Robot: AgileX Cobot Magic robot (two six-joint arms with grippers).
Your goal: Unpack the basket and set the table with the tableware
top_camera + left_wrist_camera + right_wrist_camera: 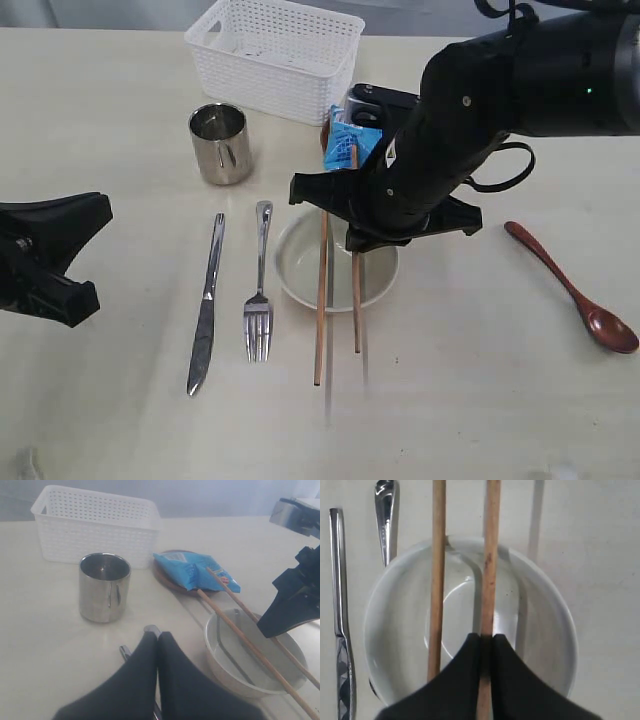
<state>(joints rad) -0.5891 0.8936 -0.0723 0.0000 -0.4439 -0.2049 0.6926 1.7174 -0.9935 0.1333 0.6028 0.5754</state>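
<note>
The white plastic basket, rectangular with perforated lattice walls, stands at the far edge of the pale cream, wood-look table. Just in front of it is a polished cylindrical steel mug, upright, its side mirror-bright. Nearer the camera a slim steel knife and a steel fork lie side by side and apart.

Beside the fork is a round, smooth cream bowl. Two straight brown wooden chopsticks cross over it, roughly parallel. Their far ends reach a crinkled blue snack packet that lies on a round brown plate, and their near ends pass beyond the bowl's rim. Whether both rest on the rim cannot be told.

The right gripper hangs over the bowl, its tapered black fingers pinched narrowly on one chopstick, the one farther from the fork. The other chopstick runs free beside it.

The left gripper is well above the table, to the left of the knife and fork, near the mug. Its matte black fingers are pressed together with nothing between them.

A glossy red-brown wooden spoon, with an oval head and a thin curved handle, lies alone on the table, well apart on the bowl's other side.
</note>
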